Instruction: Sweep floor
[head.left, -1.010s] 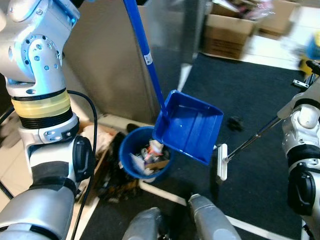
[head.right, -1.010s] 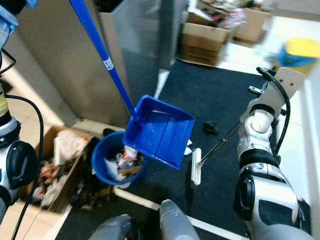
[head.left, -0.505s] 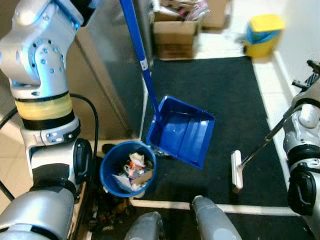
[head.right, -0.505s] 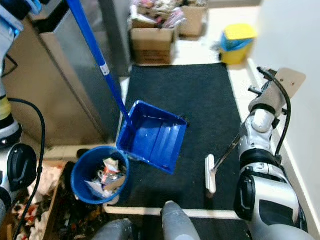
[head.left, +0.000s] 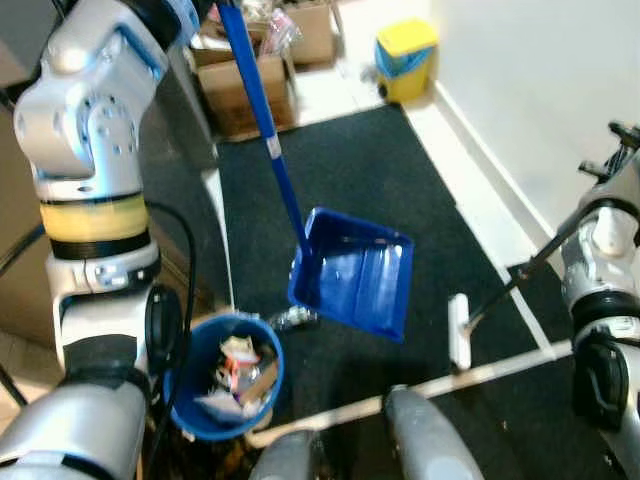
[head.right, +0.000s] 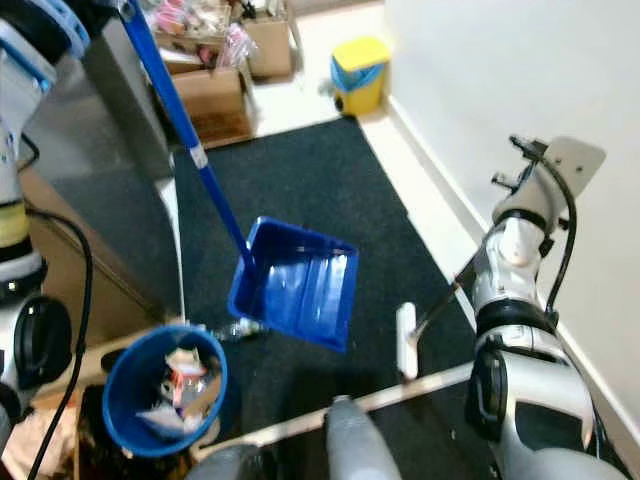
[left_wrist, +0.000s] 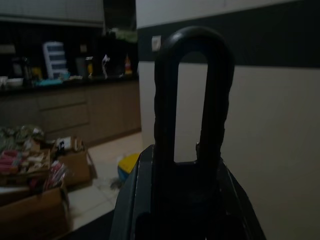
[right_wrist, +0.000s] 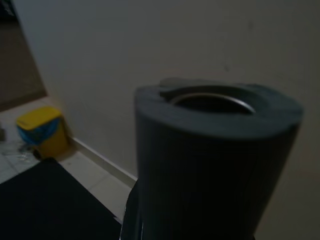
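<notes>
Dustpan above dark mat

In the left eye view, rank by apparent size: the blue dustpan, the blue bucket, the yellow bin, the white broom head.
1. blue dustpan and blue bucket: too alike to separate
2. yellow bin, though farther off
3. white broom head

No legible text, labels or numbers anywhere.

The dustpan hangs over the mat, the bucket at the mat's left near edge, the broom head to the right.
</notes>
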